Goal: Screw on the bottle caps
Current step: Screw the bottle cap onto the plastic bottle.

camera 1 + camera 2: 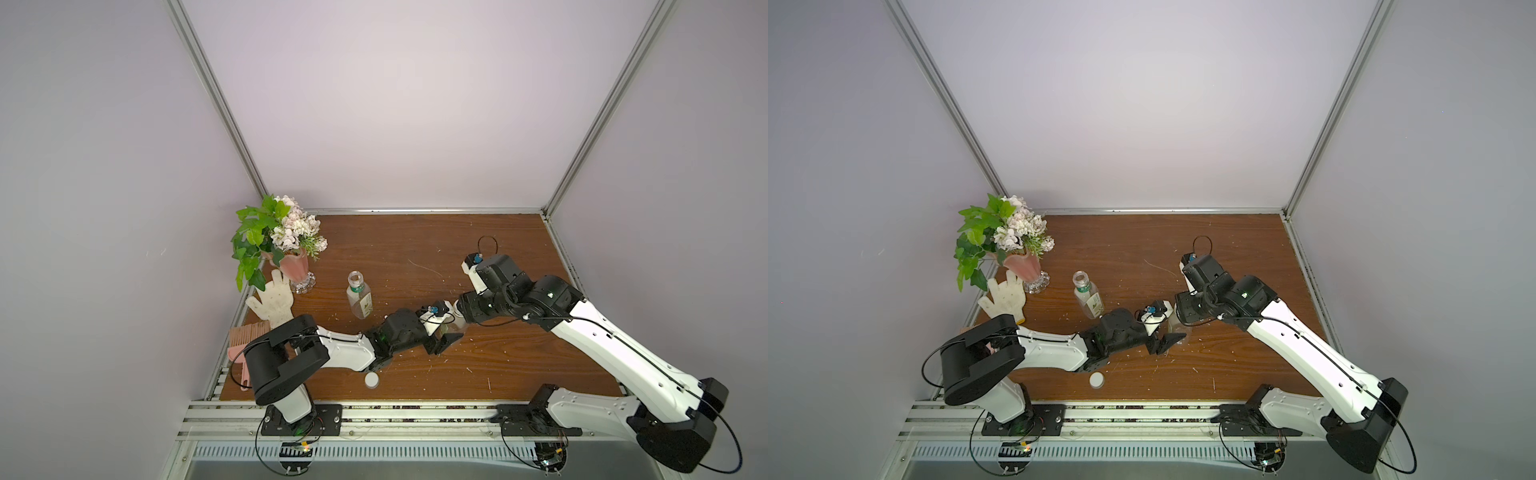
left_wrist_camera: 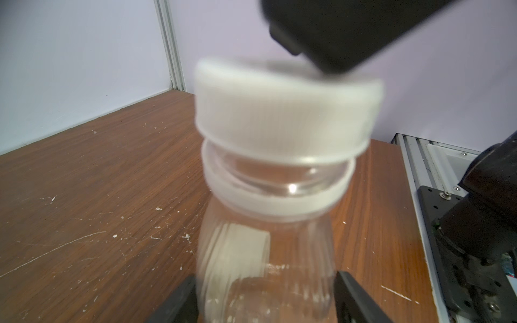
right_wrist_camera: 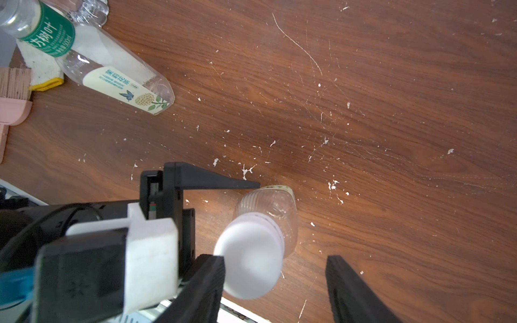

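At table (image 1: 395, 249) centre | plain bottle (image 3: 268, 207) upright, cap (image 2: 279, 112) on neck | left gripper (image 2: 264, 296) flanks its body, grip cannot be told | right gripper (image 3: 275, 261) released, straddling cap.

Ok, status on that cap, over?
Left tool flanks the plain bottle; grip unclear. Right tool open around its white cap, one finger touching. Cap sits tilted, not seated. Nothing in the way; labelled bottle uncapped, second cap loose.

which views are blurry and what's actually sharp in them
Left wrist view: the cap and the plain bottle under it are smeared and soft, the table behind crisper. Right wrist view: that cap is a washed-out white blob, yet print on the labelled bottle reads clearly. Both top views: sharp, frame posts splayed by the wide lens.
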You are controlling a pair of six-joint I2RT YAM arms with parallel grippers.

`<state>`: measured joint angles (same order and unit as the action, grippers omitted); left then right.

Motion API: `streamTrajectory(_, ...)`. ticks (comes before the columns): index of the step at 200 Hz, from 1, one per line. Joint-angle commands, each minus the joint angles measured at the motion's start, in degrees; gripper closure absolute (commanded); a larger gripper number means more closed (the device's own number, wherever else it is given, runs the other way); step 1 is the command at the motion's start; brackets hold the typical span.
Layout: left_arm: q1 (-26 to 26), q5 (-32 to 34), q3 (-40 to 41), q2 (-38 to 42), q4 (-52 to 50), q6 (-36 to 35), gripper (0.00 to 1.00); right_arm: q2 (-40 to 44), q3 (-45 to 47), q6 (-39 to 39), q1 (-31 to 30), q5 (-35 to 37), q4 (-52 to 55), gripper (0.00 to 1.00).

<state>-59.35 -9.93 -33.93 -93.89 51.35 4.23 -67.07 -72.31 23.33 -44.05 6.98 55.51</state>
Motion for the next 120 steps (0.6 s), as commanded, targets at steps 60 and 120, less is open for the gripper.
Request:
streamTrajectory(60,0.0,-0.9,-1.2,-0.8,1.1,-0.6,0.37,0.6,-1.9,-1.1,0.3,-0.3,-0.7,0.36)
streamTrajectory(120,0.0,-0.9,-1.2,-0.9,1.2,-0.5,0.37,0.1,-1.2,-1.3,0.3,-0.8,-1.0,0.36)
